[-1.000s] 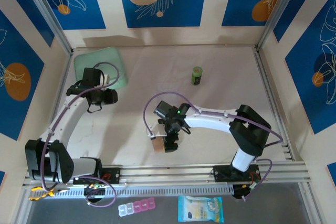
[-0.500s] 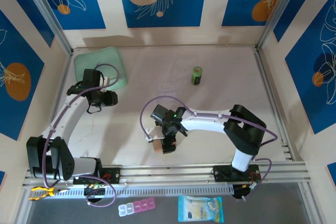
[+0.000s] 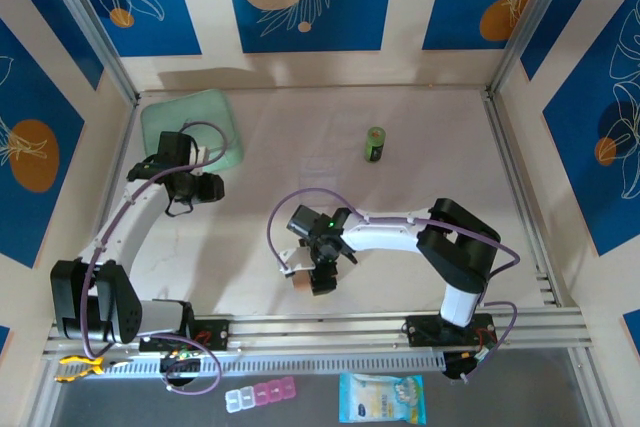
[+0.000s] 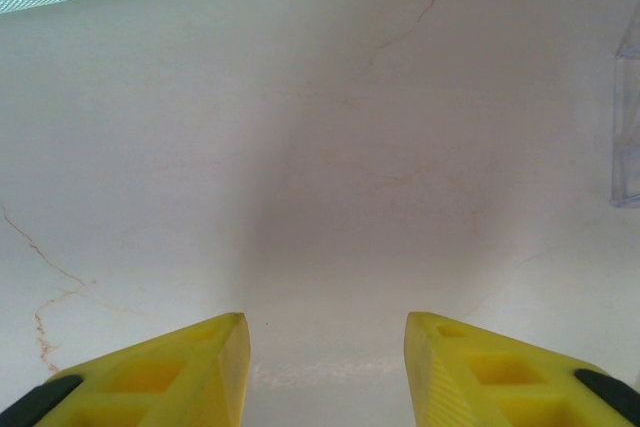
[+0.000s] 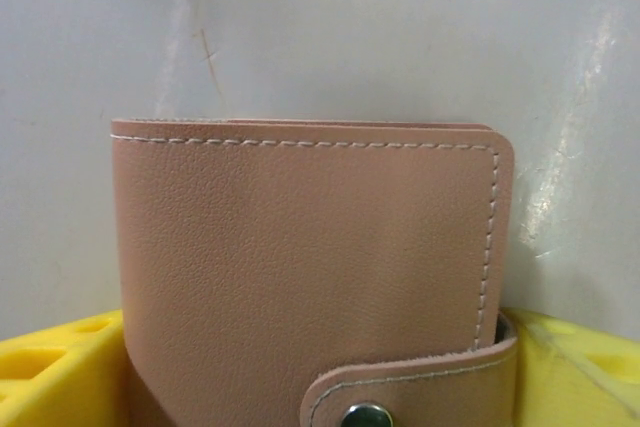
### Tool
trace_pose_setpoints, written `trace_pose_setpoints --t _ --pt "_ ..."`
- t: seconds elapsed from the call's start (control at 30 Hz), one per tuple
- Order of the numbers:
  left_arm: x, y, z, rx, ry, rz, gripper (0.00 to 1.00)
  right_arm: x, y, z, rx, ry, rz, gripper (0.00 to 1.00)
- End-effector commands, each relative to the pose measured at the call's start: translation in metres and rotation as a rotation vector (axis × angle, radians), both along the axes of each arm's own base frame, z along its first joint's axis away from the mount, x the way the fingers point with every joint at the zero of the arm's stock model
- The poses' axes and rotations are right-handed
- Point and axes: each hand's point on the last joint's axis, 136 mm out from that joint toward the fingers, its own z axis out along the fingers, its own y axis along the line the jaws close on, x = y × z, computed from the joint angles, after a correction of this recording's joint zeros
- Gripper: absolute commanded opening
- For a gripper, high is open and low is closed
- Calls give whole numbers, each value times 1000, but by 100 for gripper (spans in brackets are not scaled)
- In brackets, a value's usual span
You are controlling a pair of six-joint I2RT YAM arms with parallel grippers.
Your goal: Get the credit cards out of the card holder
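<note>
The right gripper (image 3: 320, 279) sets its jaws astride the snapped card holder (image 5: 300, 257), presumably to pin it; whether they clamp it is unclear, and the left gripper (image 4: 325, 367) gapes empty.

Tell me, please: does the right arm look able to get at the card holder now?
Probably yes. In the wrist view the folded card holder lies between the yellow fingers of the right tool, with nothing covering it; whether they already press it is unclear.
</note>
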Motion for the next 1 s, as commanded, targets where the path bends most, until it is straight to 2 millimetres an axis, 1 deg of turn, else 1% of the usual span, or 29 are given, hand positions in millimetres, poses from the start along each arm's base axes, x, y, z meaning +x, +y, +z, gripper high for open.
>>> trace_pose_setpoints --t 0.0,0.13,0.23,0.37,0.43,0.53,0.63,0.73,0.8,0.9,0.97 --pt "0 -1 -1 -16 2 -8 45 -6 0 1 13 14 -5 84" --pt "1 -1 0 -18 0 -7 45 -3 3 10 44 1 -35 79" --pt "1 0 0 -20 0 -5 45 -1 3 15 55 -5 -76 77" --pt "1 0 0 -20 -2 -7 45 4 2 23 67 4 -224 74" --pt "1 0 1 -21 -6 -6 45 10 1 28 78 3 -341 73" --pt "2 -2 1 -35 -5 -7 45 21 -2 38 92 14 -575 71" --pt "2 -10 2 -83 -3 -10 45 30 -7 46 95 50 -833 69" --pt "1 -20 3 -157 -2 2 45 39 -19 48 64 72 -1112 66" --pt "0 -31 3 -237 6 8 46 43 -29 46 22 94 -1284 65" --pt "-3 -47 0 -363 29 33 46 47 -38 42 -9 104 -1455 61" --pt "-5 -54 -2 -418 43 55 46 51 -40 43 -14 120 -1542 61"
